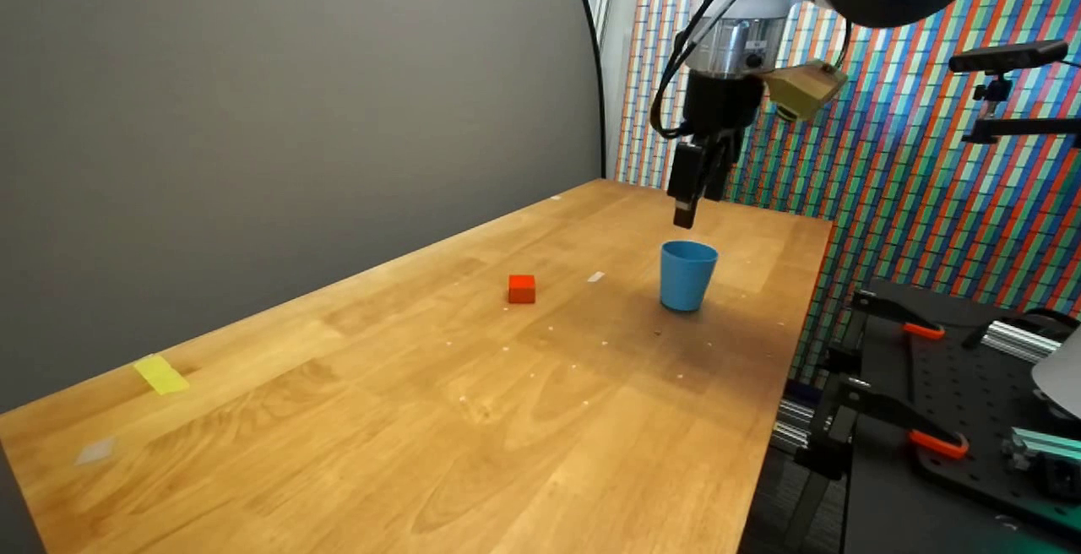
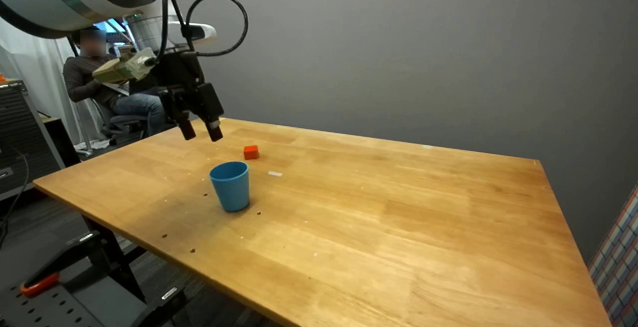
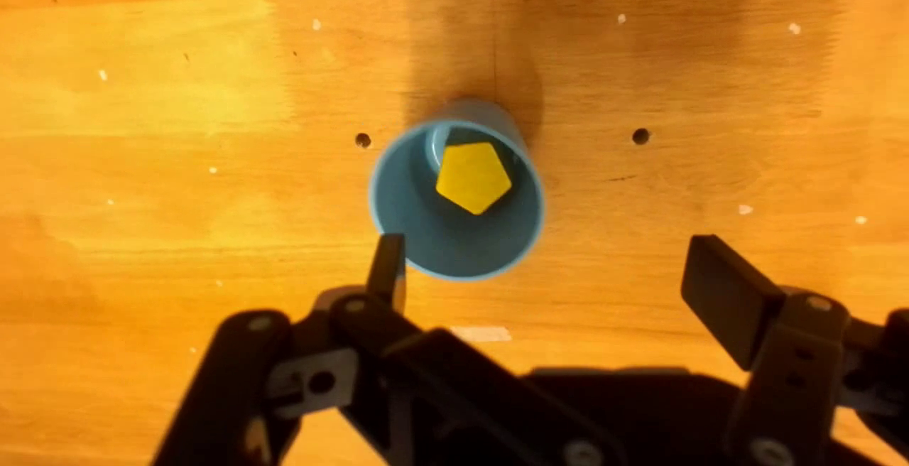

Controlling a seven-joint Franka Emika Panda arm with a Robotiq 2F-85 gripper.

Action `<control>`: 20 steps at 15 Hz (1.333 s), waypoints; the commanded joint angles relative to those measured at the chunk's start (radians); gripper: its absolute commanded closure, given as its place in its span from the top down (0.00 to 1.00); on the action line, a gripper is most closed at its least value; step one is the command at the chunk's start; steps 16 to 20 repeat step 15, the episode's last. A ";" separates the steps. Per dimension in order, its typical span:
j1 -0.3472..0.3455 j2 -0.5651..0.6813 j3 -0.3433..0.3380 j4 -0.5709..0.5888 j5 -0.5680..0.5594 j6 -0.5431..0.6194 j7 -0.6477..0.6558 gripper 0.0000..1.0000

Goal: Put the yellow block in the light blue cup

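Observation:
The light blue cup stands upright on the table in both exterior views, and the wrist view looks down into the cup. The yellow block lies inside the cup and shows a five-sided yellow face. The cup wall hides the block in both exterior views. My gripper is above the cup, apart from it, in both exterior views. In the wrist view my gripper has its fingers wide apart with nothing between them. The left finger overlaps the cup's rim in that view.
A small red block sits on the table away from the cup in both exterior views. A flat yellow piece lies near the table's edge by the grey wall. A short white strip lies near the cup.

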 commanded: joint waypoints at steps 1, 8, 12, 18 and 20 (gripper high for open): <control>-0.022 -0.207 0.040 -0.080 0.146 -0.070 -0.206 1.00; -0.034 -0.448 0.032 -0.084 0.252 -0.295 -0.414 1.00; -0.054 -0.435 0.052 -0.057 0.240 -0.323 -0.398 1.00; -0.061 -0.468 0.050 -0.057 0.239 -0.348 -0.403 1.00; -0.061 -0.468 0.050 -0.057 0.239 -0.348 -0.403 1.00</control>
